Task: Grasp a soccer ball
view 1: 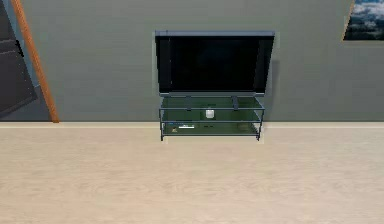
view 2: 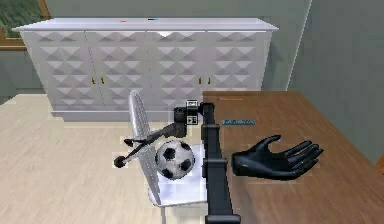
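Soccer ball (view 2: 176,158) rests on the seat of a white chair (view 2: 140,112), a white sideboard (view 2: 150,60) behind it. From the left: the tool (view 2: 135,150) slants across the chair's back towards the ball's upper left, and I can't tell whether it has hold of anything. Right of the ball rises the dark arm (view 2: 215,170), then a brown counter (view 2: 300,110) bearing a black hand sculpture (view 2: 278,160). This looks like the approach step; next the tool must settle squarely around the ball before any lift
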